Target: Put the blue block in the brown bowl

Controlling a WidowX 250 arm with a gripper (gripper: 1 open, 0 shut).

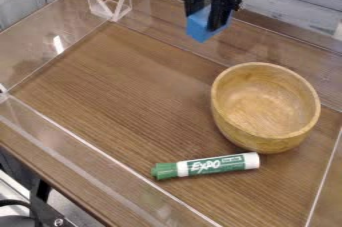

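Observation:
My black gripper (203, 19) hangs at the top centre of the camera view, pointing down, shut on the blue block (199, 25). The block is in the air above the wooden tabletop, its lower half sticking out below the fingers. The brown bowl (266, 105) is a round light wooden bowl that sits on the table to the right and nearer the camera than the gripper. Nothing lies inside it. The gripper and block are up and to the left of the bowl's rim, well apart from it.
A green-and-white Expo marker (205, 166) lies on the table in front of the bowl. Clear plastic walls (40, 46) ring the wooden surface, with a folded clear piece (107, 3) at the back left corner.

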